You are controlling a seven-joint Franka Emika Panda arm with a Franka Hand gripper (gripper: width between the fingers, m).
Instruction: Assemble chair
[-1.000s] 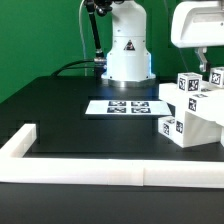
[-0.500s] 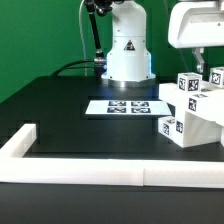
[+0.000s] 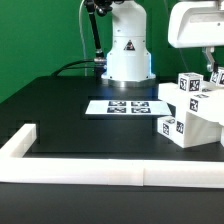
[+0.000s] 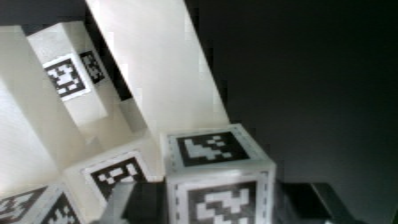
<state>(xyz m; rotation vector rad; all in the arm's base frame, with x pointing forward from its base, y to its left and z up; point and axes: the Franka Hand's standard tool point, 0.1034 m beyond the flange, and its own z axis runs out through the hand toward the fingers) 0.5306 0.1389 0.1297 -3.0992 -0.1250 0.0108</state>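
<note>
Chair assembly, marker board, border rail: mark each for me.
chair assembly (image 3: 196, 120), exterior view, white side face below the tags
marker board (image 3: 123, 106), exterior view, middle of the sheet
border rail (image 3: 110, 172), exterior view, front run's top

Chair: white blocky parts; black-and-white square tags on the cube faces.
Tagged cube: white faces, black square pattern within a white border.
Marker board: white sheet, row of black-and-white tags, at 9 o'clock from the chair.
Table: black.
Border rail: plain white.
Backdrop: green.
</note>
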